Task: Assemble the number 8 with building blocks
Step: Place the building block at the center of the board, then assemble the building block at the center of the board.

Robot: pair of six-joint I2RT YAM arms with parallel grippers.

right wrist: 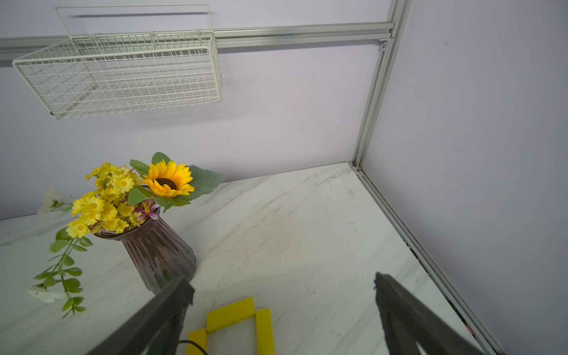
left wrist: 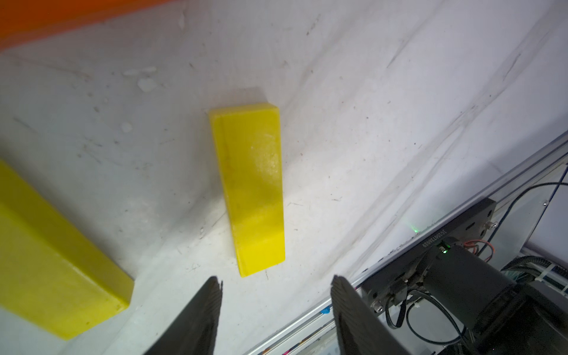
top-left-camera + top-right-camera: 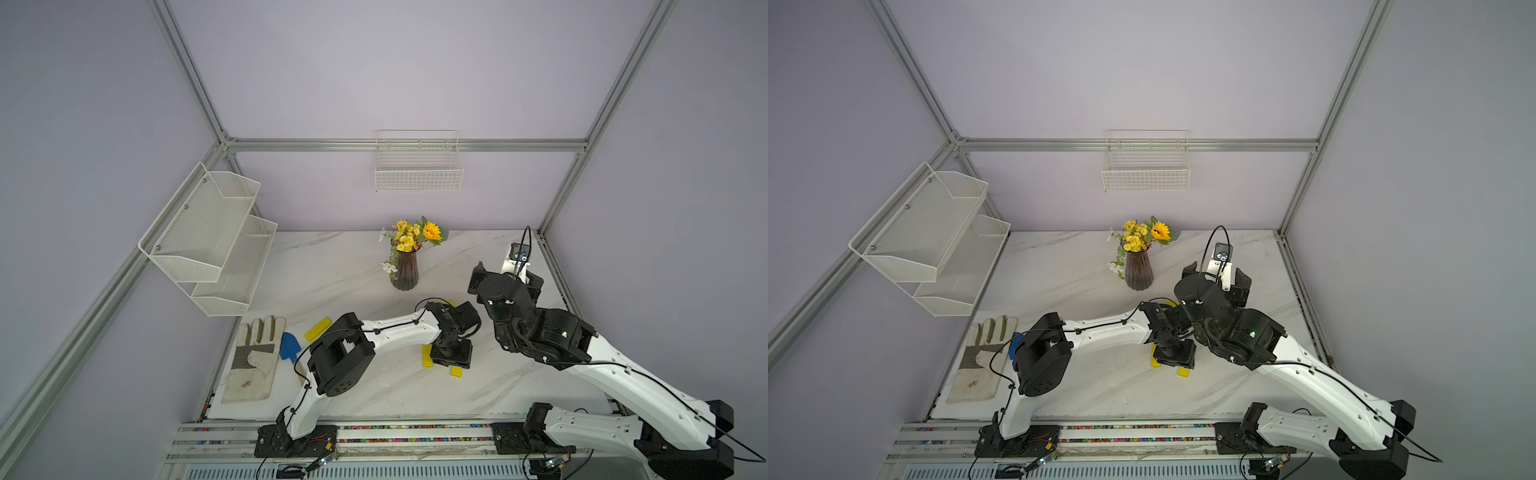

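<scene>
1. Ample bare room on the worktop [image 3: 332,270] toward its far-left corner and front edge; tighter mid-worktop, vase [image 3: 404,270] behind, both arms crowding in.
2. By the left edge, a glove [image 3: 253,357] and blue trowel [image 3: 289,347]; just beside them a loose yellow block [image 3: 318,328], well apart from the rest.
3. Spread wide and empty: the right end effector [image 1: 282,282], looking onto the top yellow bars [image 1: 230,313] of the unfinished number 8 [image 1: 265,332].
4. Parted, gripping nothing: the left end effector [image 2: 276,281], tips just short of a flat-lying yellow block [image 2: 252,190] near the worktop's middle.
5. Likely light, rigid, smooth, hence slippery; best pinched squarely across the narrow width at mid-length.
6. Little side room: orange bar [image 2: 61,15] and neighbouring yellow block [image 2: 55,261] near.
</scene>
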